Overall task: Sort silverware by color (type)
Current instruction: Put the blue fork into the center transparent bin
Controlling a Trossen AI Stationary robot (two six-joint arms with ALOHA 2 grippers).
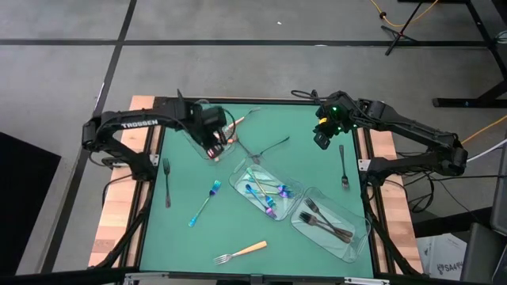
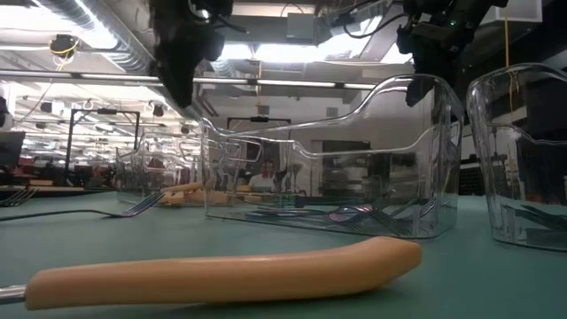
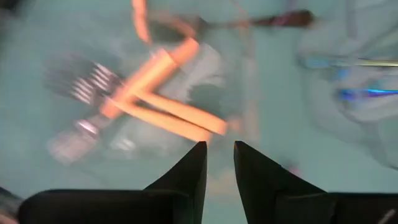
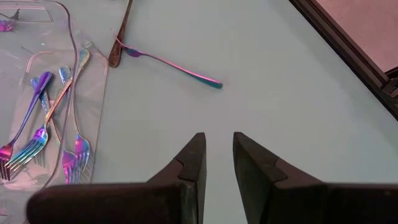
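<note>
On the table (image 1: 178,237), the left gripper (image 1: 212,141) hangs over the tray (image 1: 207,150) with orange-handled forks (image 3: 163,106), jaws a narrow gap apart, holding nothing. Its fingers might knock this light tray aside. A loose dark fork lies at the left, a blue one (image 1: 204,203) beside it. The right gripper (image 1: 323,134) waits, equally narrow and empty, near another fork (image 1: 344,168).

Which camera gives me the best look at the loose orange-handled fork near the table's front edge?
The high view: the orange-handled fork shows whole, lying clear of the trays. The low view shows only its handle, close up. Neither wrist view shows it.
</note>
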